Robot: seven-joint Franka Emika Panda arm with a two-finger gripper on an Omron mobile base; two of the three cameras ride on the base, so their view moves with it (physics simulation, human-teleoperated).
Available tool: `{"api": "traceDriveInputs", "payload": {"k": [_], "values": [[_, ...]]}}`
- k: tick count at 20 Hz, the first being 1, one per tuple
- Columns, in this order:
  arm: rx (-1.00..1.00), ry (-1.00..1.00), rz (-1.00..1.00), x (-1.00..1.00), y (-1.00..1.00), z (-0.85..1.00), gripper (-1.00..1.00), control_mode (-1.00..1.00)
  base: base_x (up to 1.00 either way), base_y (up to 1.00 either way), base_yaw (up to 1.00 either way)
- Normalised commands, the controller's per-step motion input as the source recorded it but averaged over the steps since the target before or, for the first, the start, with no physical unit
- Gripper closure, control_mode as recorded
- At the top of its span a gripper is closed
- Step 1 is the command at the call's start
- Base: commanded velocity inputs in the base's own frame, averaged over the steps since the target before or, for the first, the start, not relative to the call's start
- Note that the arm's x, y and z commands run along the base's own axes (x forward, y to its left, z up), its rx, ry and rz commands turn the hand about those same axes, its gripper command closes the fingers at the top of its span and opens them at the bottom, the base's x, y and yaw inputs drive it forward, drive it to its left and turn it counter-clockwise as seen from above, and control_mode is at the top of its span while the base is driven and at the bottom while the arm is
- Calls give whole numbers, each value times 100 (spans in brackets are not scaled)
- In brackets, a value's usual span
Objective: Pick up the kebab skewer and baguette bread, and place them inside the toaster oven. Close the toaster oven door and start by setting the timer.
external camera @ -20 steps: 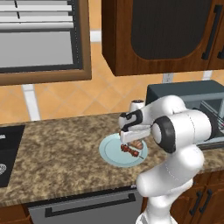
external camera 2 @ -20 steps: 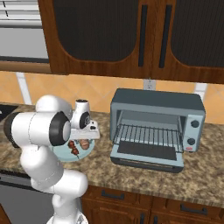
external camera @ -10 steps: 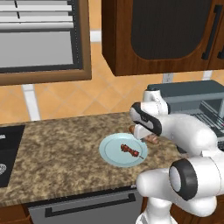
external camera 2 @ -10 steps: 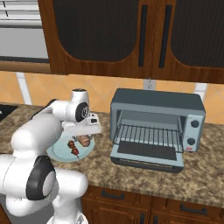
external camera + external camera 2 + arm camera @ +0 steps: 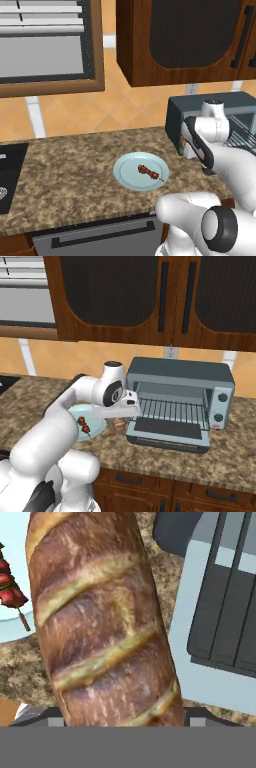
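The gripper (image 5: 119, 420), clamped on the baguette bread (image 5: 100, 622), has swung from over the plate (image 5: 125, 172) to mid-frame right, beside the toaster oven (image 5: 180, 403) with its door (image 5: 167, 435) down (loaf gone from the plate). The kebab skewer (image 5: 150, 172) stays there.

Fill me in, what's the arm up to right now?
The gripper holds the baguette bread and is beside the toaster oven, whose toaster oven door lies folded open with the rack showing. The kebab skewer lies on the pale blue plate on the granite counter, not yet picked up.
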Motion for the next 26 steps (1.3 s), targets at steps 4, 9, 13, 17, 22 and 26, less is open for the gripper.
{"api": "traceDriveInputs", "payload": {"k": [4, 9, 13, 17, 22, 26], "values": [[4, -6, -28, 11, -97, 9, 100, -100, 0, 0, 0], [3, -7, -15, 31, -71, 29, 100, -100, 0, 0, 0], [2, -11, -2, 37, 1, 9, 100, -100, 0, 0, 0], [-2, -17, 0, 38, 13, -16, 100, -100, 0, 0, 0], [-5, -6, 0, 51, -1, -14, 100, -100, 0, 0, 0], [-4, 0, 0, 35, -1, -17, 100, -100, 0, 0, 0]]}}
